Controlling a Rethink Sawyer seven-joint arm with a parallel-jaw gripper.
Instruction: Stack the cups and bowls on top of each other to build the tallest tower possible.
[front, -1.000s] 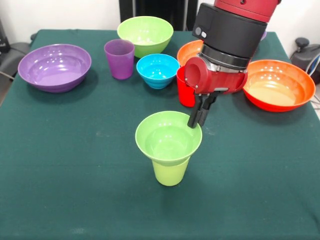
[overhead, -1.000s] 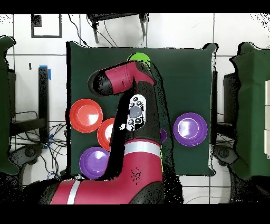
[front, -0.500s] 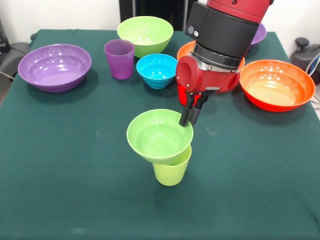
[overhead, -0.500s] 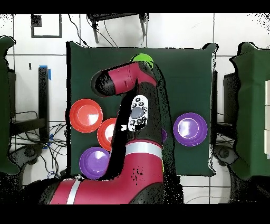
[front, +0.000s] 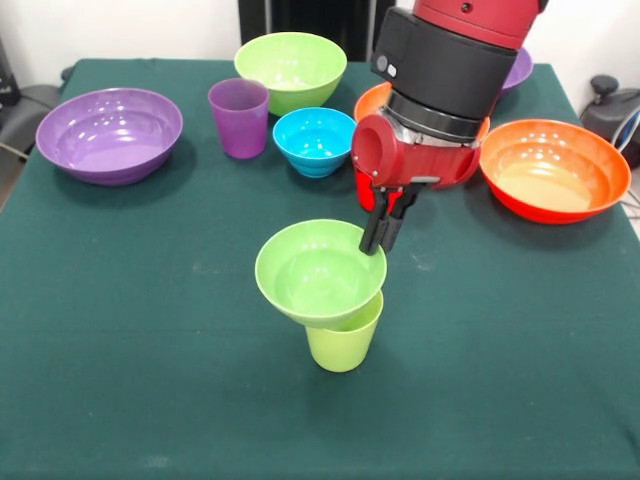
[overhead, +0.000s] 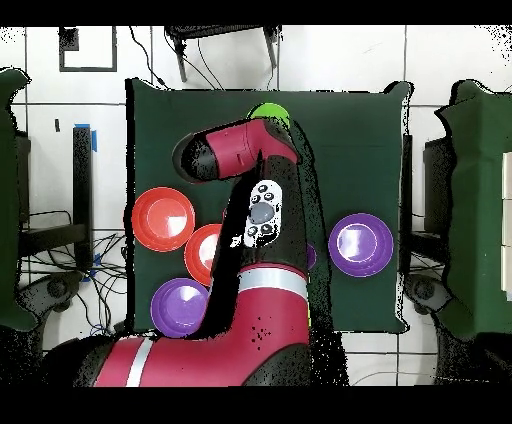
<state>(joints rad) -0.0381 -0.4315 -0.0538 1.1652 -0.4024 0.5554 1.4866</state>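
Note:
A small lime-green bowl (front: 318, 274) leans tilted on the lime-green cup (front: 343, 341) near the table's middle, shifted left of the cup's centre. My gripper (front: 377, 236) is shut on the bowl's right rim, one finger inside and one outside. In the overhead view the arm covers most of this, and only a part of the lime-green bowl (overhead: 266, 111) peeks out. Behind stand the purple cup (front: 238, 118), the small blue bowl (front: 315, 140) and the medium lime-green bowl (front: 290, 68). The red cup is almost wholly hidden behind the gripper.
A wide purple bowl (front: 109, 133) sits at the left and a wide orange bowl (front: 545, 170) at the right. A second orange bowl (front: 377, 100) and a second purple bowl (front: 520, 68) show partly behind the arm.
One second ago the small lime-green bowl sat level on the cup. The gripper has since shifted left with the rim, tipping the bowl off-centre. Little has moved in the last half second.

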